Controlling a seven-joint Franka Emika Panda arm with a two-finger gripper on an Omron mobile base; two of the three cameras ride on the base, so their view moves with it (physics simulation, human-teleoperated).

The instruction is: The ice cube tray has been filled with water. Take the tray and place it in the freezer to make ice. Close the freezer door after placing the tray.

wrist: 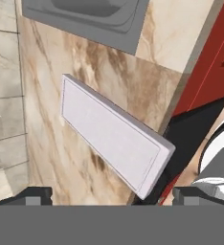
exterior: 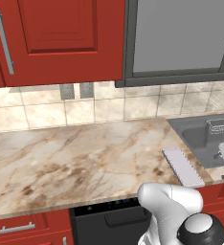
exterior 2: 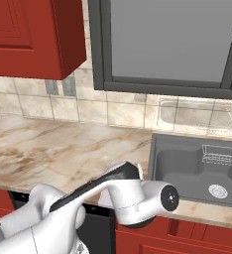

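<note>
Marble counter, ice cube tray at front edge (beside sink)

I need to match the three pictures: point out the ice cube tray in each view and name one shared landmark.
Left base view: ice cube tray lower right, at the counter's front edge left of the sink.
Right base view: hidden behind the arm.
Hand view: tray centre, lying diagonally.
Shared landmark: the grey sink.

The ice cube tray is lying on the counter directly below the gripper, beside the sink, its end overhanging the counter's front edge.
</note>
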